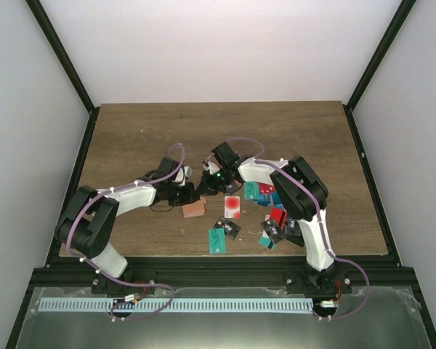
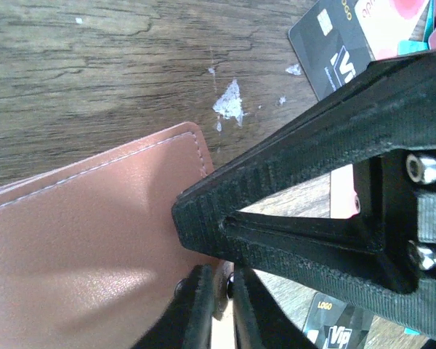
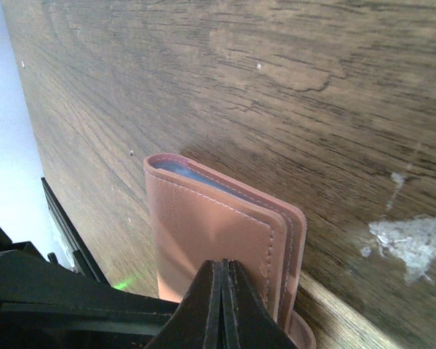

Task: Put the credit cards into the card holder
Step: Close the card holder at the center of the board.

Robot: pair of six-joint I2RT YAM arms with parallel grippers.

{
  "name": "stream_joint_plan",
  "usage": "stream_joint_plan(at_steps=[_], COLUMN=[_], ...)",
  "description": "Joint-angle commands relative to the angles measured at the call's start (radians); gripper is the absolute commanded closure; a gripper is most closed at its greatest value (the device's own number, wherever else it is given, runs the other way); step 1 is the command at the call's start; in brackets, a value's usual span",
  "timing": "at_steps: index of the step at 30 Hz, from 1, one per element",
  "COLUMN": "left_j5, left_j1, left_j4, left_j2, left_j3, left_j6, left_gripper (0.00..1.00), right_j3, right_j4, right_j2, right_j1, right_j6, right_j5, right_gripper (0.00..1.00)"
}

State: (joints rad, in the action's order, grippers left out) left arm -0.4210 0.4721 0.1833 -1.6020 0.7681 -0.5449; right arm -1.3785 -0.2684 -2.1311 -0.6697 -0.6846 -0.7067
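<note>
Holder (image 3: 211,225) in L fingers (image 2: 196,314); R fingers (image 3: 203,305) (together) against it

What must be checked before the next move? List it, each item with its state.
1. Wallet open for loading: not ok, folded shut.
2. Right pincer holding the wallet: cannot tell; it is shut against the cover.
3. Left pincer holding the wallet: cannot tell; it overlaps a corner.
4. Card in a pincer: not ok, none seen.
5. Cards reachable: ok, loose on the table right of the wallet.
</note>
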Motion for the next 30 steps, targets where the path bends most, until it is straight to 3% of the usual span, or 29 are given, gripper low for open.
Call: stream_joint_plan(at_steps=[1, 14, 30], left_j5=[-0.004, 0.079, 0.123], left_j1=[0.007, 0.007, 0.006], left_j4=[-0.017, 0.125, 0.147], left_j2=[-0.017, -0.007, -0.039], left_j3=[0.007, 0.091, 0.088], left_j6=[0.006, 0.095, 0.119], left_gripper=[0.95, 0.96, 0.96], right_j3=[0.015, 0.026, 0.027], right_j4=[-0.026, -0.026, -0.034], right_j2=[-0.009, -0.014, -0.013], right_j1=[0.005, 0.007, 0.008], right_j6=[0.023, 0.026, 0.031], right_j5=[0.024, 0.021, 0.024], right_gripper=[0.99, 0.99, 0.99])
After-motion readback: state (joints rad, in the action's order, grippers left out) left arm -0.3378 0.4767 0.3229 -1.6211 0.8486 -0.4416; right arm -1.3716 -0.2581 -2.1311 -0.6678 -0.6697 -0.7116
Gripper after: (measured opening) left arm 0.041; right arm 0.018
